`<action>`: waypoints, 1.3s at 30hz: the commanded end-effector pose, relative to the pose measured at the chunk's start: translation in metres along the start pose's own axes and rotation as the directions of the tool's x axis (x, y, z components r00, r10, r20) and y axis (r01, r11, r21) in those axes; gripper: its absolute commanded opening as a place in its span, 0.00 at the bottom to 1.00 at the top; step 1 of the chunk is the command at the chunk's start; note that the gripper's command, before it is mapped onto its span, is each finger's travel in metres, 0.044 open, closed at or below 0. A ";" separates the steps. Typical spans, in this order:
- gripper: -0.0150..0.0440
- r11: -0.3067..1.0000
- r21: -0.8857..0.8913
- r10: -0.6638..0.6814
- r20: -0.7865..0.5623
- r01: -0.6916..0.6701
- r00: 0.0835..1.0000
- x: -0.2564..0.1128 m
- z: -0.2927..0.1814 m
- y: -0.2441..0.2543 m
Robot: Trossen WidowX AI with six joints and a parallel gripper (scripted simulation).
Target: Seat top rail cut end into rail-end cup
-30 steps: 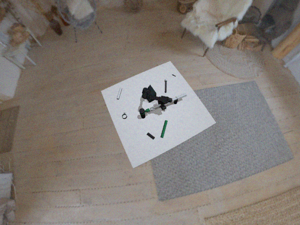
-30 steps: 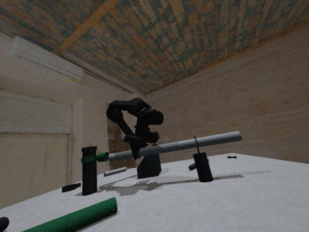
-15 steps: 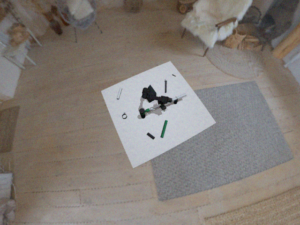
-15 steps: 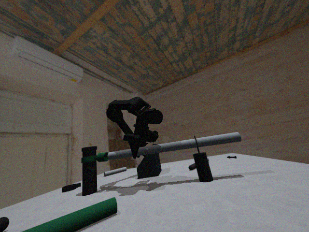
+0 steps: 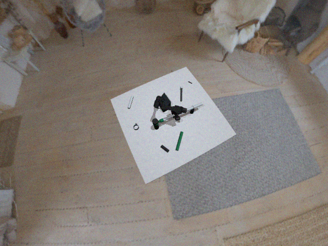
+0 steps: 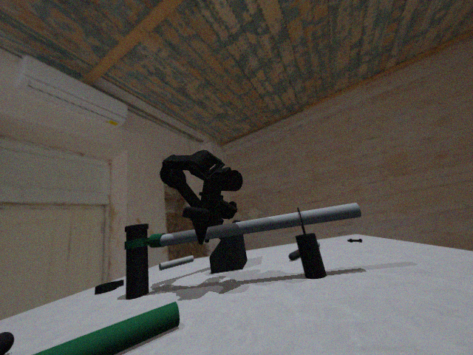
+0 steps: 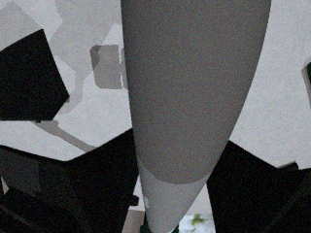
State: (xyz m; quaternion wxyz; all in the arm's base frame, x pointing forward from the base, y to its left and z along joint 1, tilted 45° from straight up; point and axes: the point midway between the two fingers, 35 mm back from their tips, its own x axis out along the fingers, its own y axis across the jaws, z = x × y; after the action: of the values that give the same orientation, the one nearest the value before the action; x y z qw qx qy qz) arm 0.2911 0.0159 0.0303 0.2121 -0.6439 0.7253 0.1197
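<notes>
The grey rail (image 5: 197, 106) (image 6: 267, 222) (image 7: 194, 97) runs through the thin loop (image 6: 304, 229) above the short post (image 5: 191, 111) (image 6: 311, 256) and slopes gently down to the big post (image 6: 137, 271). Its cut end meets the mouth of the green cup (image 5: 161, 120) (image 6: 154, 239), roughly in line with it; how far in it sits I cannot tell. The green brace band (image 6: 133, 244) is up just below the post cap (image 5: 155, 120) (image 6: 137, 228). My gripper (image 6: 205, 232) (image 7: 173, 132) is shut on the rail between cup and loop, nearer the cup.
A green tube (image 5: 179, 140) (image 6: 114, 334) and a short black tube (image 5: 164, 148) lie on the white table top (image 5: 206, 132). A pale rod (image 5: 130, 102) (image 6: 176, 262), a dark rod (image 5: 181, 94), a ring and a small dark piece (image 5: 190, 82) (image 6: 354, 240) lie farther off.
</notes>
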 end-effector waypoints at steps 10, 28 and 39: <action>0.25 1.000 0.000 0.000 0.000 0.000 1.000 0.000 -0.001 0.000; 0.25 1.000 -0.001 -0.001 -0.011 0.001 1.000 -0.002 -0.003 0.000; 0.25 1.000 -0.002 0.002 -0.014 -0.002 1.000 -0.002 -0.003 -0.001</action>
State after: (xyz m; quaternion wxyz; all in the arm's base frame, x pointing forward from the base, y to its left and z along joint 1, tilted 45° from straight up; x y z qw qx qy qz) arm 0.2910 0.0157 0.0331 0.2070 -0.6428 0.7282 0.1169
